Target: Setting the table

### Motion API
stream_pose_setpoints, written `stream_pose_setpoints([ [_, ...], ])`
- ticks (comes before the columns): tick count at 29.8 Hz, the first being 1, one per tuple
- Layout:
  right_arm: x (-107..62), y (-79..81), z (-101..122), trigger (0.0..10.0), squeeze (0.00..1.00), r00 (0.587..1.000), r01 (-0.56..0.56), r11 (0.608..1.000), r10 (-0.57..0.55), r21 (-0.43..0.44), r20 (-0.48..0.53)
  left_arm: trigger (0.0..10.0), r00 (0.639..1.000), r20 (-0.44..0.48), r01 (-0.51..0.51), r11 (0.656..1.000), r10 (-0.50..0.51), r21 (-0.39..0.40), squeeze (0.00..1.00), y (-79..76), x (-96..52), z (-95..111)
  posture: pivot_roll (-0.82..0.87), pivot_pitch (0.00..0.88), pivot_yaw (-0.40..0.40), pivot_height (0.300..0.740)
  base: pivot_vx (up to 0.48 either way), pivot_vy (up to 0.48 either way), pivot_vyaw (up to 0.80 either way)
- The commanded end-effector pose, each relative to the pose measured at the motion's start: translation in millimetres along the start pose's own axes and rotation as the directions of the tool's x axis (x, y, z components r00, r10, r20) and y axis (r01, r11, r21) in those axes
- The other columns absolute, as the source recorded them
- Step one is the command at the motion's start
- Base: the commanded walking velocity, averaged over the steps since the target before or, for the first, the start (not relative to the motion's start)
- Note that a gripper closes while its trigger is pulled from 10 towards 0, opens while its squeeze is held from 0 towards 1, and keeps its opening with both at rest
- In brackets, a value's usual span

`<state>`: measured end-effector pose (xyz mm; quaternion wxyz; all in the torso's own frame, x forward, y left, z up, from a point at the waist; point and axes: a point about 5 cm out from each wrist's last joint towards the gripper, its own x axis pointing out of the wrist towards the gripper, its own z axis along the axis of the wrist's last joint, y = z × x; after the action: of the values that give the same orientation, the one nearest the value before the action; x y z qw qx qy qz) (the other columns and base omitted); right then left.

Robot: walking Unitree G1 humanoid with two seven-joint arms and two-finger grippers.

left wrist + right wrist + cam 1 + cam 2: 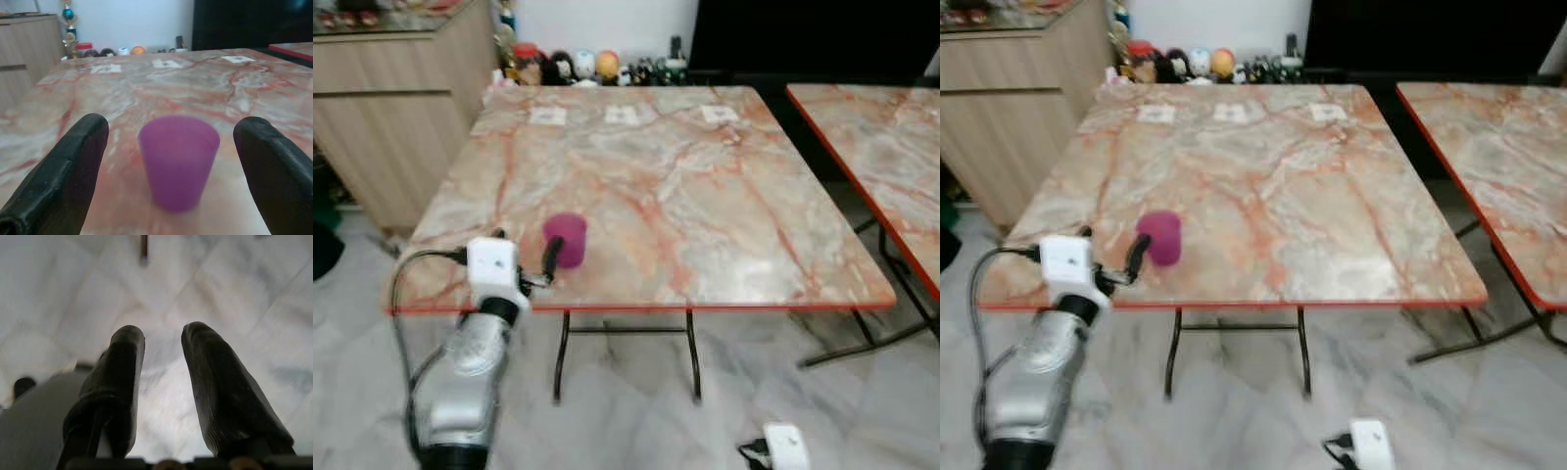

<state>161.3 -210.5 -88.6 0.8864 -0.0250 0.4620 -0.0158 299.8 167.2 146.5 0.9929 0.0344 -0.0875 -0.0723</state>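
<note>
A purple plastic cup (566,238) stands upright near the front left edge of the marble table (705,196). My left gripper (526,245) is level with the tabletop, just on the near side of the cup and open. In the left wrist view the cup (178,159) sits between the two black fingers (73,161), and neither finger touches it. My right gripper (164,333) hangs low beside the table, pointing at the floor, with a narrow gap between its fingers and nothing in them.
A second marble table (891,137) stands to the right across a narrow gap. A wooden cabinet (401,117) is at the left. Small figurines and bottles (578,67) line the wall behind the table. Three paper tags (622,115) lie along the table's far edge.
</note>
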Motion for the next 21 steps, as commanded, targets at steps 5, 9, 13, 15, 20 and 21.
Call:
stream_pose_setpoints([
  [5, 1.8, 9.0, 4, 10.0, 0.0, 1.0, -0.024, 1.0, 0.024, 0.001, 0.012, 10.0, 1.0, 0.005, 0.023, 1.0, -0.023, -0.007, 0.0, 2.5, 0.3, 4, 0.08, 0.0, -0.022, 0.74, 0.067, 0.0, 0.0],
  [9, 1.8, 9.0, 4, 10.0, 0.0, 1.0, -0.023, 1.0, 0.023, 0.0, 0.012, 10.0, 0.998, -0.017, 0.055, 0.998, -0.055, -0.037, 0.0, -1.1, 1.7, 3, 0.08, 0.0, -0.023, 0.74, 0.0, 0.0, 0.0],
  [13, 1.8, 9.0, 4, 10.0, 0.0, 1.0, -0.024, 1.0, 0.024, 0.0, 0.012, 10.0, 0.998, -0.026, 0.059, 0.996, -0.06, -0.062, 0.0, -0.2, 2.4, 4, 0.08, 0.0, -0.023, 0.74, 0.0, 0.0, 0.0],
  [15, 1.8, 9.0, 4, 10.0, 0.0, 1.0, -0.024, 1.0, 0.024, -0.002, 0.012, 10.0, 0.995, -0.035, 0.088, 0.993, -0.091, -0.079, 0.0, -0.9, 4.7, 8, 0.09, 0.0, -0.023, 0.74, 0.0, 0.0, 0.0],
  [20, 1.8, 9.2, 4, 10.0, 0.0, 1.0, -0.025, 1.0, 0.025, -0.003, 0.011, 10.0, 0.981, -0.108, 0.152, 0.985, -0.16, -0.08, 0.0, -4.9, 9.8, 11, 0.09, 0.0, -0.024, 0.74, 0.0, 0.0, 0.0],
  [21, 1.8, 9.2, 4, 10.0, 0.0, 1.0, -0.026, 1.0, 0.026, -0.004, 0.011, 10.0, 0.969, -0.172, 0.17, 0.984, -0.176, -0.048, 0.0, -6.2, 12.0, 8, 0.09, 0.0, -0.024, 0.74, 0.0, 0.0, 0.0],
])
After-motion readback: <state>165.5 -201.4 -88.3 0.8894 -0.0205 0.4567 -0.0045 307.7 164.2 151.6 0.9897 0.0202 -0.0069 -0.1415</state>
